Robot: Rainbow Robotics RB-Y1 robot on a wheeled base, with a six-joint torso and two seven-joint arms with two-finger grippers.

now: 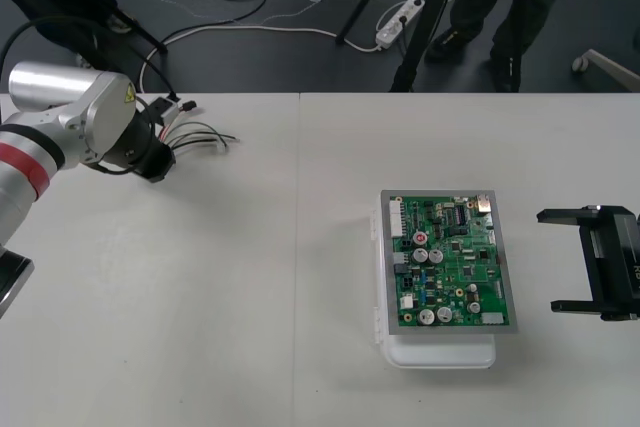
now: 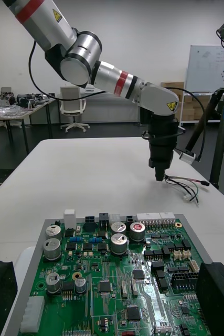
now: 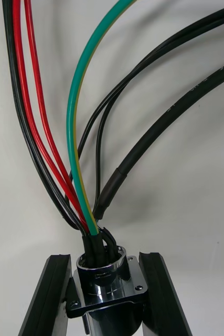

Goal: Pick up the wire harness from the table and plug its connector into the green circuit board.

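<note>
Left jaws closed on harness (image 1: 200,135) socket (image 3: 102,275), wires (image 3: 75,131) fanning ahead of them onto worktop (image 1: 250,297). Right jaws wide, idle, just beside board (image 1: 450,262). Board well apart from left jaws. Grasp looks made; carry across and plugging in not yet done.

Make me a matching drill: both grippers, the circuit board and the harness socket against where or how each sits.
1 left gripper
2 right gripper
3 green circuit board
4 metal socket

A on a white base
B jaws open, right of the board
C jaws shut, by the table's far edge
D clamped between two jaws

Pairs: 1-C, 2-B, 3-A, 4-D
</note>
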